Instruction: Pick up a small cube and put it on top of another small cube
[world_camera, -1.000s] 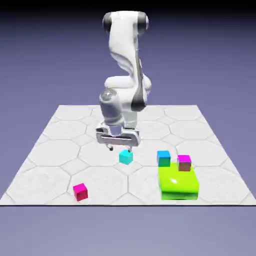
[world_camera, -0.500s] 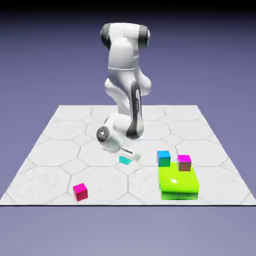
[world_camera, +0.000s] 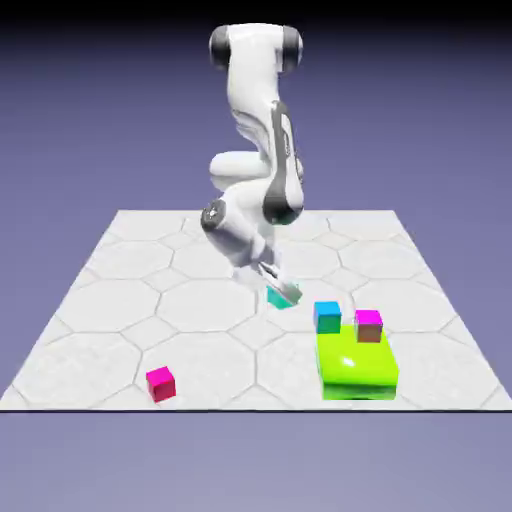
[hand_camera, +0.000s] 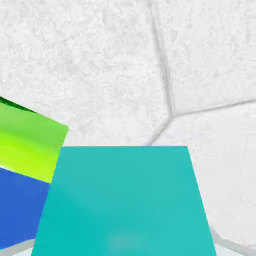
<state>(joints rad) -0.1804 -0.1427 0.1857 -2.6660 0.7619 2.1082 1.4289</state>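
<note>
Turquoise fills the hand view's lower half: the small cube (hand_camera: 122, 200) sits large between the jaws, hiding the fingertips, with a blue cube (hand_camera: 20, 207) at its nine o'clock. Only the exterior view shows the gripper (world_camera: 281, 293) pinching it clear of the table (world_camera: 120, 290), tilted. At its four o'clock stand the blue cube (world_camera: 327, 316), brown-magenta cube (world_camera: 368, 325) and lime block (world_camera: 357, 366); a magenta cube (world_camera: 160, 383) lies well apart at seven.
</note>
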